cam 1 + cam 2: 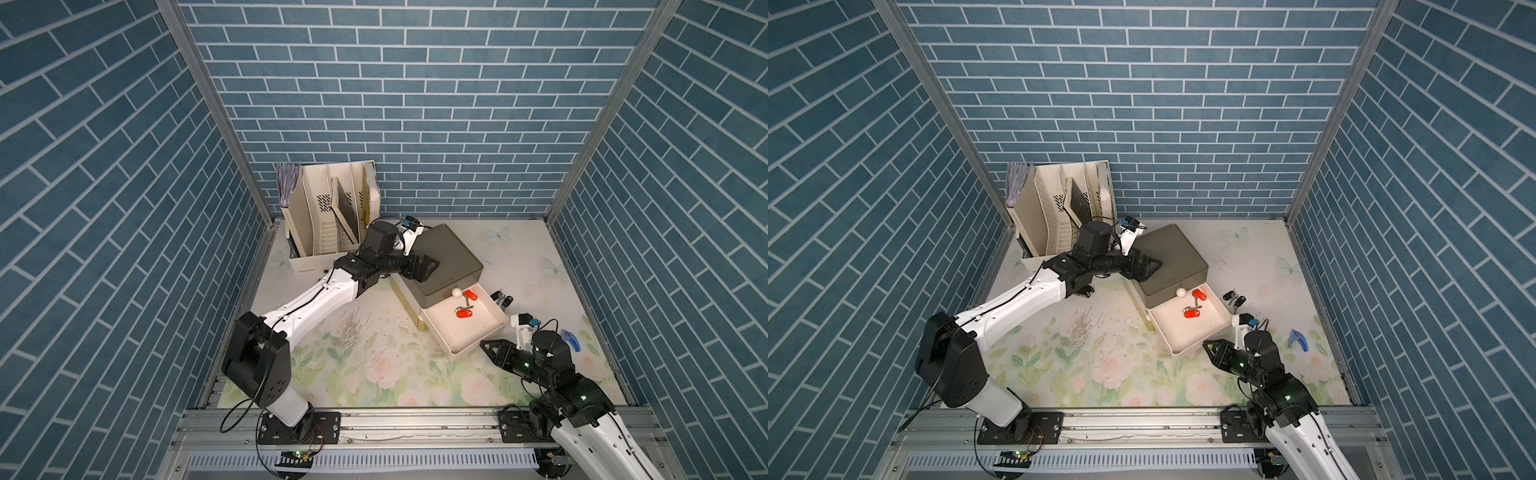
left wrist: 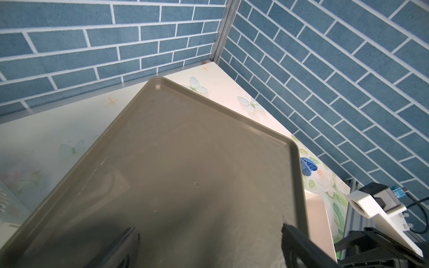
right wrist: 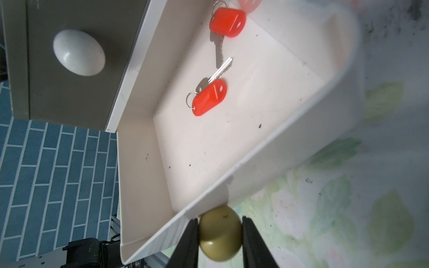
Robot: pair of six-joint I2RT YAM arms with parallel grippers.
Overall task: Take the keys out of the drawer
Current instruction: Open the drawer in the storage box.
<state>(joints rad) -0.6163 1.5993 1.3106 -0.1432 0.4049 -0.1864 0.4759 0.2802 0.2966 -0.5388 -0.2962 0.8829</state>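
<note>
Your right gripper [image 3: 220,220] pinches the round olive-green knob [image 3: 220,236] of the white plastic drawer [image 3: 209,148], which stands open beneath the grey-olive plastic cabinet [image 1: 451,253]. Two small metal keys with bright red plastic tags [image 3: 210,97] lie on the drawer floor, toward the cabinet end. Your left gripper [image 1: 432,264] rests on the cabinet top, jaws spread, holding nothing.

Right gripper [image 3: 220,219] hides olive knob [image 3: 220,240] sides; red key [image 3: 227,22] ring cropped.
</note>
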